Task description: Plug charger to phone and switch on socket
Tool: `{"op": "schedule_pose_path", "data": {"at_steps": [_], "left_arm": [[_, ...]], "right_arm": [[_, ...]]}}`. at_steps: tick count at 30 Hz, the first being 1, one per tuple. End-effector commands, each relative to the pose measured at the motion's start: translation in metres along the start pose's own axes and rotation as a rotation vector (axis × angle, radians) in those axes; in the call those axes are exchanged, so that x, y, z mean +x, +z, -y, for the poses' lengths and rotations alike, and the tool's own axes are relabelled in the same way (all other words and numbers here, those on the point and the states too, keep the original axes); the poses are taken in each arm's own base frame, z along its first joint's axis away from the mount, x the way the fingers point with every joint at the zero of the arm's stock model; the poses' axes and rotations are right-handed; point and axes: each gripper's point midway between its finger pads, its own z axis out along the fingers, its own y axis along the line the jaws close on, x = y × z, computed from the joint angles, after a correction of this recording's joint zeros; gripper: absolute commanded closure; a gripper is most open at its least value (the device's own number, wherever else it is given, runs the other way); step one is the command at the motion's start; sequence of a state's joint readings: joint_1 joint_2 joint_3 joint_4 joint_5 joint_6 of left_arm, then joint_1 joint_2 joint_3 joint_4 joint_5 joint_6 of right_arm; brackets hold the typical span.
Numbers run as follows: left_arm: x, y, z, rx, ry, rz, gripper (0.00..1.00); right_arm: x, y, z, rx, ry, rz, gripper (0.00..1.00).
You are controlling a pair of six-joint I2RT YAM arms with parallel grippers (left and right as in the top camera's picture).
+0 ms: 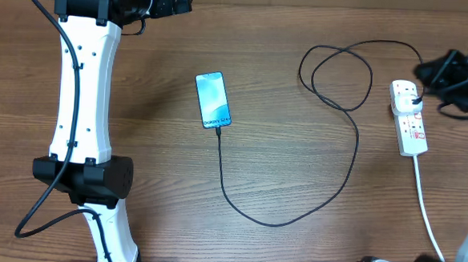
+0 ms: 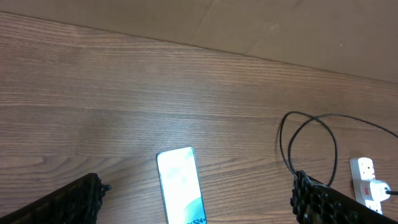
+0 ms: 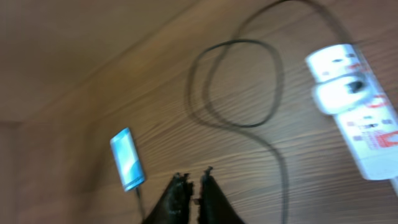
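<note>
Phone: lies flat on the bench, screen up and lit blue-white, left of centre and slightly tilted.
Charger cable: thin and black. Its small tip meets the phone's lower short edge. Whether it is fully seated is too small to tell.
Cable path: it runs from the phone toward the near edge, bends right, climbs and makes 1 loop near the far side before reaching the power strip.
Plug: sits on the outlet at the far end of the power strip.
Power strip: white, lying flat at the right of the bench, well apart from the phone. It has red marks beside the outlets, but the switch positions cannot be read.
White cord: thick, leaving the strip's near end toward the front edge.
Right gripper: its 2 fingers are nearly clenched with only a thin slit between them, grasping nothing. In the overhead view it sits close by the strip's far end. The wrist view is blurred.
Left gripper: released, fingers spread wide and empty. It is raised above the bench on the far side of the phone.
</note>
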State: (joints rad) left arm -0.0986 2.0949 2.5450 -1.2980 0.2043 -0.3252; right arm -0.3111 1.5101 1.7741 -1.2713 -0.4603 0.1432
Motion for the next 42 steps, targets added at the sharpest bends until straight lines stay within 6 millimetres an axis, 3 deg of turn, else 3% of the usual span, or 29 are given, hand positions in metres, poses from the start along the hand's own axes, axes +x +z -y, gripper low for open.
{"op": "schedule_pose_path", "data": {"at_steps": [1, 2, 3, 4, 11, 22, 28, 35, 42], "left_arm": [[0.004, 0.007, 0.001, -0.005, 0.014, -0.016, 0.01], [0.004, 0.007, 0.001, -0.005, 0.014, -0.016, 0.0], [0.004, 0.007, 0.001, -0.005, 0.014, -0.016, 0.01], [0.004, 0.007, 0.001, -0.005, 0.014, -0.016, 0.0], [0.004, 0.007, 0.001, -0.005, 0.014, -0.016, 0.0], [0.004, 0.007, 0.001, -0.005, 0.014, -0.016, 0.01], [0.004, 0.007, 0.001, -0.005, 0.014, -0.016, 0.0], [0.004, 0.007, 0.001, -0.005, 0.014, -0.016, 0.0], [0.004, 0.007, 0.001, -0.005, 0.014, -0.016, 0.01]], "right_arm": [[0.011, -0.031, -0.041, -0.06, -0.115, 0.052, 0.75], [0.018, -0.036, -0.05, -0.072, -0.133, 0.048, 0.61], [0.025, -0.04, -0.055, -0.078, -0.147, 0.042, 0.39], [0.032, -0.044, -0.058, -0.073, -0.155, 0.035, 0.0], [0.068, -0.058, -0.057, -0.053, -0.089, -0.062, 0.0], [0.073, -0.056, -0.044, 0.018, -0.078, -0.086, 0.0], [0.063, -0.054, -0.04, 0.043, -0.093, -0.044, 0.0], [0.023, -0.053, -0.052, 0.028, -0.217, 0.207, 0.0], [0.037, -0.052, -0.043, 0.04, -0.293, 0.416, 0.0]]}}
